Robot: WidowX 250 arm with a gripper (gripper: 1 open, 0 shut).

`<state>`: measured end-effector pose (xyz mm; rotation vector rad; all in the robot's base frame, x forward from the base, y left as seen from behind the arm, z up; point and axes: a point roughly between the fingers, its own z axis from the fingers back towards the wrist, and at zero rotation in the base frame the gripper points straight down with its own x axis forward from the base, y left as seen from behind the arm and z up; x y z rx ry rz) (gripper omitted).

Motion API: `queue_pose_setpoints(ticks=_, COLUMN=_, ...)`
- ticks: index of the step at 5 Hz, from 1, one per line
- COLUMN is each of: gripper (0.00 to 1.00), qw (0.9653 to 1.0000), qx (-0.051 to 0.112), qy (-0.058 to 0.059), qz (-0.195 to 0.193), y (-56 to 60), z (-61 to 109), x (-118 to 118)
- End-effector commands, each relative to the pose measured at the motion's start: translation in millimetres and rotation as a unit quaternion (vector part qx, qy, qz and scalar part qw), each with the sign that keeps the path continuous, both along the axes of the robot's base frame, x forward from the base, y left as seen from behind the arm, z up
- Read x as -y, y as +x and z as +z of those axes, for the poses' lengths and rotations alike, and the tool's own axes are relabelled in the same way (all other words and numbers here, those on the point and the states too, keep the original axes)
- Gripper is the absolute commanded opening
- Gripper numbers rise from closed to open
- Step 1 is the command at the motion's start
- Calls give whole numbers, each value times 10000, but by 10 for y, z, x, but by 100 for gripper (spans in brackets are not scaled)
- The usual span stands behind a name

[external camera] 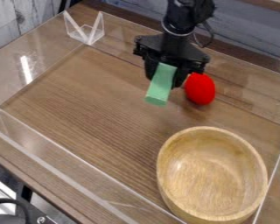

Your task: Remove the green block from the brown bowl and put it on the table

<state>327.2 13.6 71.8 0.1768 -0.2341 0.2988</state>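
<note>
One gripper (170,68) clamps the green block (164,84) by its top, long axis tilted, lower end angled down-left above the table (84,105).

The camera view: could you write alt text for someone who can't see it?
A black robot claw holds a tilted green block over a brown wood-grain table, beside a red round toy. The brown bowl sits empty at the lower right, and clear walls edge the table.

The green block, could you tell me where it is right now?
In the camera view, the green block hangs tilted in the gripper above the table, just left of the red round toy, well away from the brown bowl.
</note>
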Motion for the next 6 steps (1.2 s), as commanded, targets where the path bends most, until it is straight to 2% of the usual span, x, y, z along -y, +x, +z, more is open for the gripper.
queue_pose_setpoints(ticks=1, gripper=0, qw=9993, qx=307, qy=-5, qz=-213, y=200, z=153, x=90)
queue_pose_setpoints(ticks=3, gripper=0, qw=9994, qx=298, qy=9, qz=199, y=349, z=150, x=-22)
queue_pose_setpoints(ticks=6, gripper=0, qw=9988, qx=305, qy=-8, qz=396, y=387, z=-58, x=127)
